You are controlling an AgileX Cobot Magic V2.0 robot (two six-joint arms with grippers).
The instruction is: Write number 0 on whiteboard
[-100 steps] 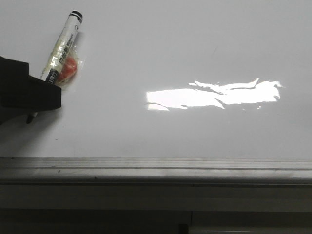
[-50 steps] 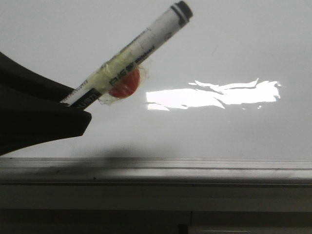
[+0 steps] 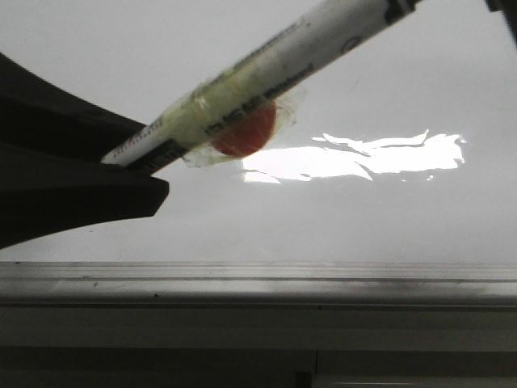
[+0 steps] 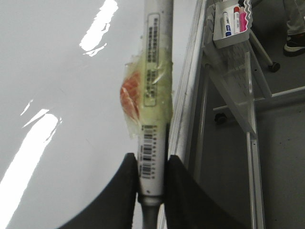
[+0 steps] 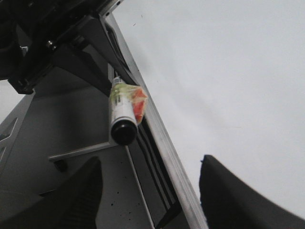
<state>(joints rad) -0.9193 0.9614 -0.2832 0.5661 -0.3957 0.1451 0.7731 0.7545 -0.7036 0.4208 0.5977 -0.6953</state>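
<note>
**Grey rail, bare board, marker aloft**

Grey aluminium rail [image 3: 258, 279] runs along the near edge of the whiteboard [image 3: 363, 226], and everything here is described relative to it. Beyond the rail the glossy board lies open, broken only by a bright glare patch [image 3: 355, 158]. No drawn 0 can be made out on any visible part of the board.

Over the board side of the rail, the left gripper [image 4: 151, 179] pinches a white marker [image 3: 266, 77] near its tip end; the black fingers [image 4: 183, 191] press on either side of the barrel. The marker slants up and away from the rail, wrapped midway in yellowish tape [image 3: 214, 105] that binds a red-orange lump [image 3: 246, 133] to it. Its far end is cut off by the frame in the front view, and the tip is hidden behind the gripper, so contact with the board cannot be judged.

The right gripper [image 5: 150, 191] is spread wide, with the rail passing between its dark fingers [image 5: 228, 195]; one lies over the board and one over the floor side. It holds nothing.

On the floor side of the rail stands a metal rack [image 4: 233, 62] with a tray of markers [image 4: 231, 21], partly cropped.
</note>
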